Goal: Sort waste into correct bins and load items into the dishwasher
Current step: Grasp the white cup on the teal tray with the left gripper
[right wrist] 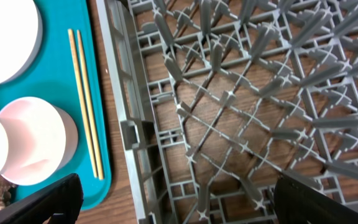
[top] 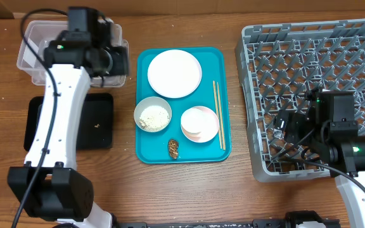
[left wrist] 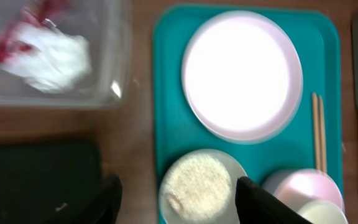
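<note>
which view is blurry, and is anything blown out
Left wrist view: soft all over, likely motion blur; the plate is blown out to flat white and the wrapper in the clear tub is smeared. Right wrist view: sharp on the dish rack. Overhead view: evenly lit, crisp except for the motion-blurred left gripper, soft shadows only.

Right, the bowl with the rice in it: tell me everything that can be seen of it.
The bowl is small, round and pale, with a smooth rim; it looks like plastic or ceramic. It stands upright on the teal tray, just below the big white plate in the overhead view. The pink cup sits beside it across a narrow gap. A loose heap of white rice covers its bottom. Nothing grips it.
</note>
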